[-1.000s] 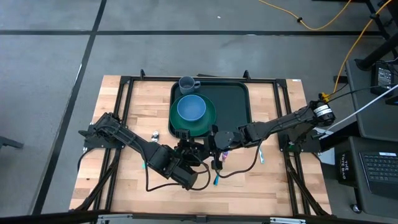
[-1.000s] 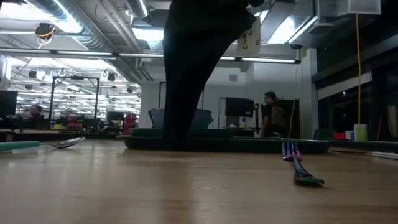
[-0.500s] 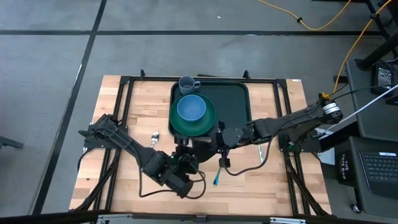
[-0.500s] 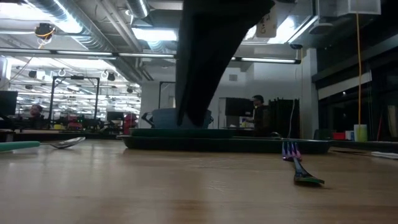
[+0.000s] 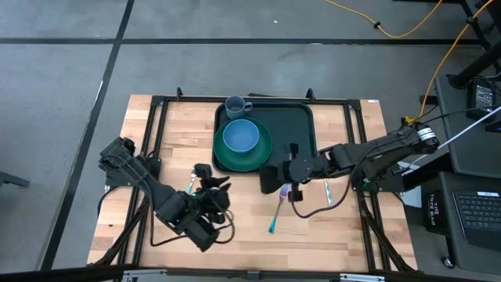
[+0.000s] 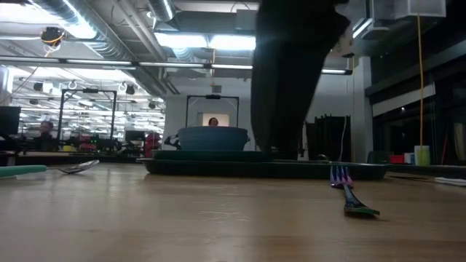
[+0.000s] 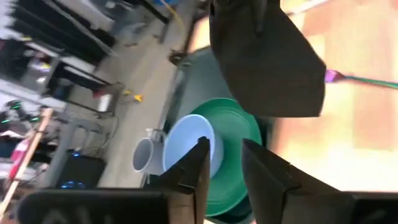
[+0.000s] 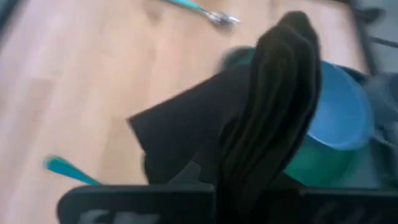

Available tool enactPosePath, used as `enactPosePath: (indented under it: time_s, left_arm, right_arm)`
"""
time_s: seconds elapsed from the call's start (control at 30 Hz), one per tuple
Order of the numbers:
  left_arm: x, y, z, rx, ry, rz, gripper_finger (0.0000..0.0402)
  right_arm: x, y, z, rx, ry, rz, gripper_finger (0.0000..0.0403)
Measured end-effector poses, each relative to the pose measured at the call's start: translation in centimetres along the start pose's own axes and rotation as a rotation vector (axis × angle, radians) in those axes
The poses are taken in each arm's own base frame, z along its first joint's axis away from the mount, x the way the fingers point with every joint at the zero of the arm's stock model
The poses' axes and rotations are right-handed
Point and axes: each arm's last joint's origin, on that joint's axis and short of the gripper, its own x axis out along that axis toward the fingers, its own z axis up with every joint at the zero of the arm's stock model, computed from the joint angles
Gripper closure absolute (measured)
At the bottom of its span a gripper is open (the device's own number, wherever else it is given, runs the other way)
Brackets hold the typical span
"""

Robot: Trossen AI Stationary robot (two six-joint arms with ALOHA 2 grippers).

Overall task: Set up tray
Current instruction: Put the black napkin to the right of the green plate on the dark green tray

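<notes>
Left hand (image 5: 213, 182) now open, withdrawn, napkin (image 5: 270, 176) in right hand (image 5: 275, 177)

A large open robotics lab or workshop is indicated. Exposed ducts (image 6: 109, 29) and strip lights (image 6: 211, 42) are seen overhead, with metal rack frames (image 6: 87, 109) and equipment far behind the table. A grey concrete floor (image 5: 235, 66) crossed by a yellow cable (image 5: 407, 27) is shown, and a keyboard (image 5: 477, 210) on a side desk.

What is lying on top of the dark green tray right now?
On the tray stand a grey mug and a round green plate holding a blue bowl. The plate's edge lies within the tray's rim. What lies under the plate is hidden.
</notes>
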Motion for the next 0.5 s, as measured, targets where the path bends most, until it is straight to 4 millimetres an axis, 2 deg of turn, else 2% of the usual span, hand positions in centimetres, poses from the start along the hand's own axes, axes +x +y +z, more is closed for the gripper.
enactPosePath:
  time_s: [0.17,0.33,0.5]
  left_arm:
    - [-0.4,-0.2,-3.1,-0.096,-0.018,0.007,0.0355]
    - [0.3,0.0,-6.1,-0.239,-0.025,-0.016,0.0393]
    - [1.5,0.0,-8.5,-0.313,-0.044,-0.091,0.04]
  right_arm:
    - [-2.5,-0.9,-0.8,-0.077,0.027,-0.038,0.0393]
    - [-4.7,-1.7,-1.0,-0.14,-0.003,-0.076,0.0393]
    - [-5.8,-2.1,-1.3,-0.174,-0.018,-0.096,0.0393]
